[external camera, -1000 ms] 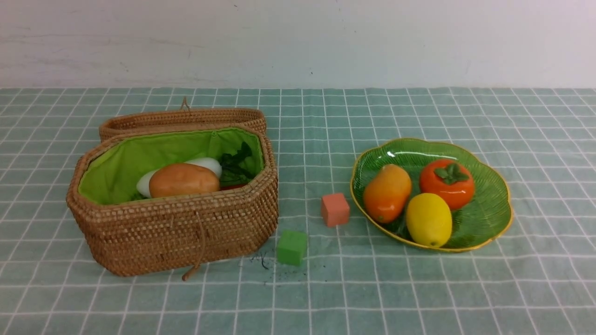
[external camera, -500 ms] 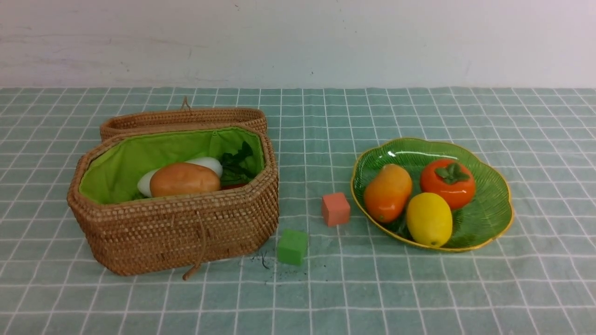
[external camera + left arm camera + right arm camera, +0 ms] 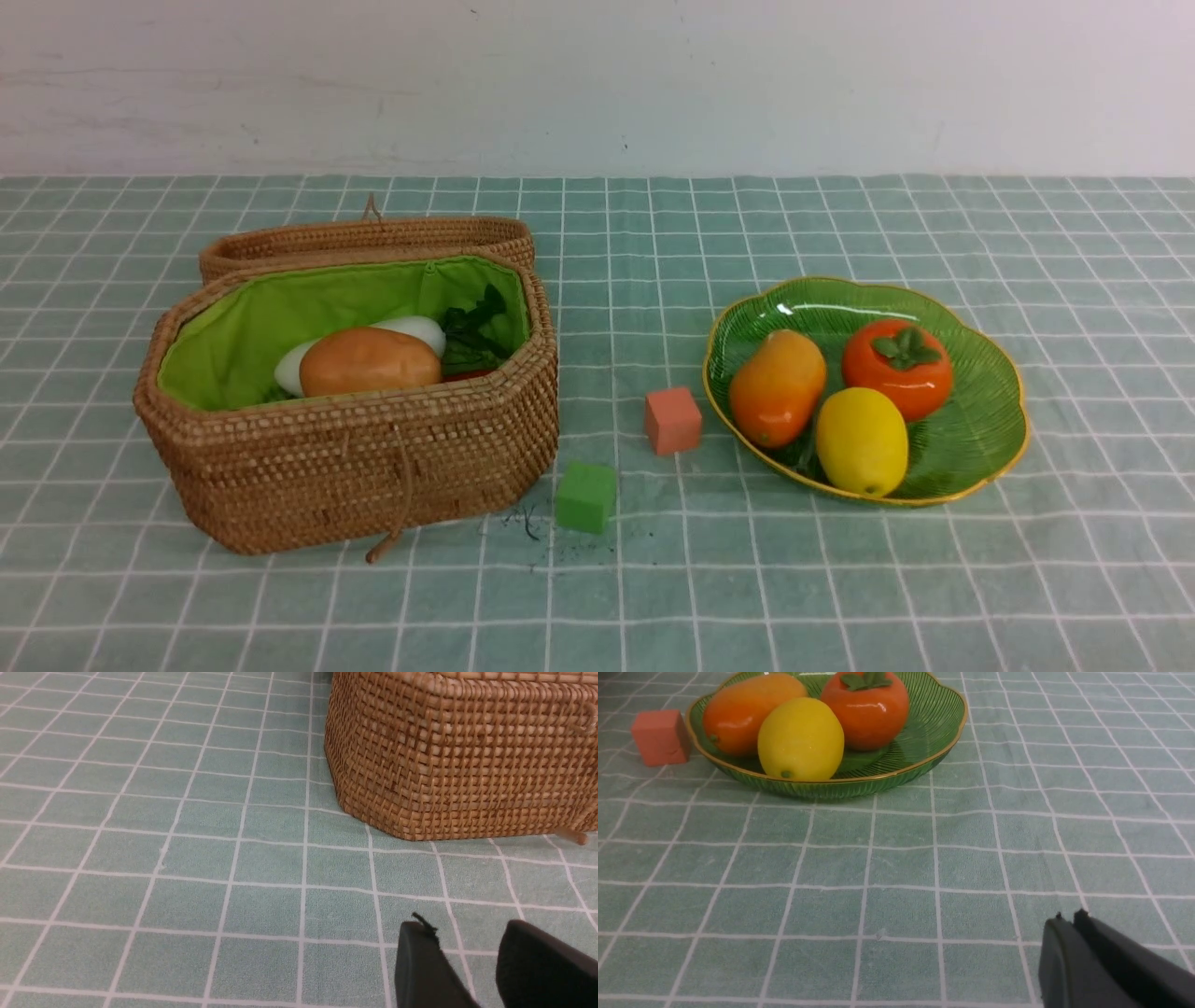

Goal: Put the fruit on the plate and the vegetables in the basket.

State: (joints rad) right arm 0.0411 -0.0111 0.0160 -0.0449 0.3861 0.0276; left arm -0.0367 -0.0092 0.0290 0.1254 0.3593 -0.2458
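The mango (image 3: pixel 777 386), lemon (image 3: pixel 861 441) and persimmon (image 3: pixel 897 368) lie on the green plate (image 3: pixel 990 411); all also show in the right wrist view, with the plate's rim (image 3: pixel 934 756) near. The potato (image 3: pixel 370 360) and white radish (image 3: pixel 415 329) with green leaves lie in the wicker basket (image 3: pixel 355 467); the purple piece is hidden. Neither gripper shows in the front view. My left gripper (image 3: pixel 467 928) is open and empty, low over the cloth, near the basket's wall (image 3: pixel 458 765). My right gripper (image 3: pixel 1068 918) is shut and empty, short of the plate.
A salmon cube (image 3: pixel 672 420) and a small green cube (image 3: pixel 586 497) sit on the checked tablecloth between basket and plate. The basket's lid (image 3: pixel 364 235) lies open behind it, and a cord loop (image 3: pixel 397 523) hangs at its front.
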